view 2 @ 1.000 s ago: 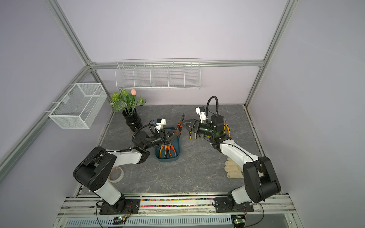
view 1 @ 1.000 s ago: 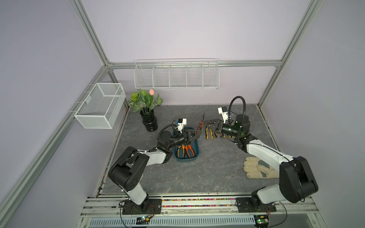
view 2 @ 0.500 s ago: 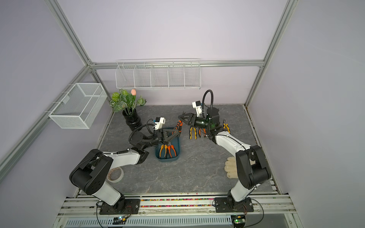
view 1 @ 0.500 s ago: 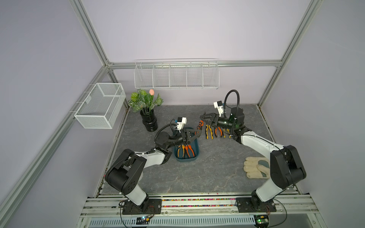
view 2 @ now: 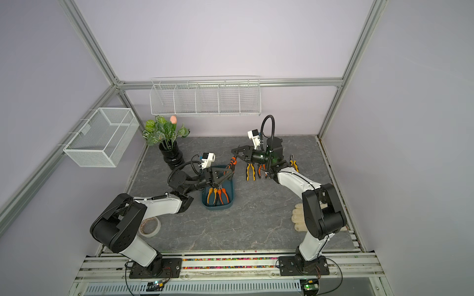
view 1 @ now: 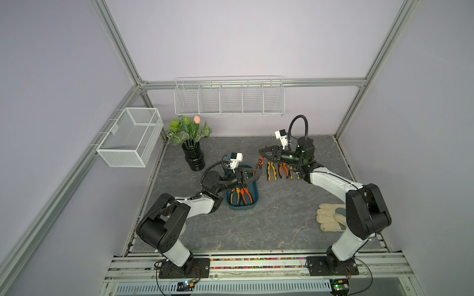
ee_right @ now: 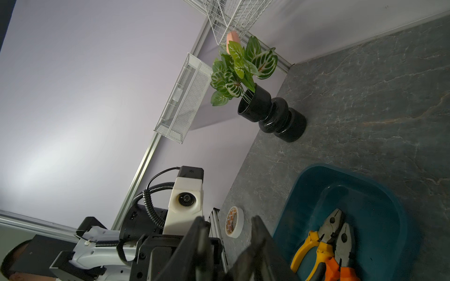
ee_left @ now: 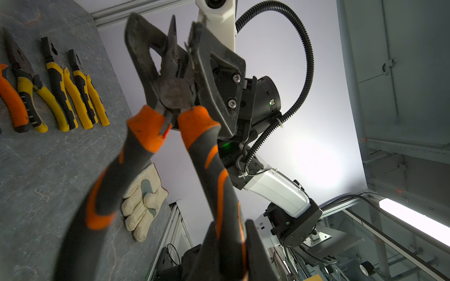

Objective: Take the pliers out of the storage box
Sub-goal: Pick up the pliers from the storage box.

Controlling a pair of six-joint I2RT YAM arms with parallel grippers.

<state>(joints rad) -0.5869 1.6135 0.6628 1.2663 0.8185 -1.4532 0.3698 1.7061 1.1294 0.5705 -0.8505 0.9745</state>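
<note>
My left gripper (view 1: 252, 174) is shut on one handle of orange-and-black pliers (view 1: 259, 165), held tilted up above the far end of the dark teal storage box (view 1: 242, 208). In the left wrist view my right gripper (ee_left: 168, 26) has its fingers pressed on both sides of the dark metal head of those pliers (ee_left: 194, 121). Both top views show the two grippers meeting at this tool. More pliers (view 1: 239, 194) with orange and yellow handles lie in the box. Several pliers (view 1: 272, 171) lie in a row on the table under my right wrist.
A black vase with a plant (view 1: 195, 159) stands left of the box. A pale work glove (view 1: 331, 214) lies by the right arm's base, a tape roll (view 2: 149, 226) by the left arm. A white mesh basket (view 1: 130, 139) and wire rack (view 1: 228, 100) hang on the walls.
My right gripper swung left to the raised pliers and its jaws closed from wide open onto the head. The left gripper kept its hold on the handle.
</note>
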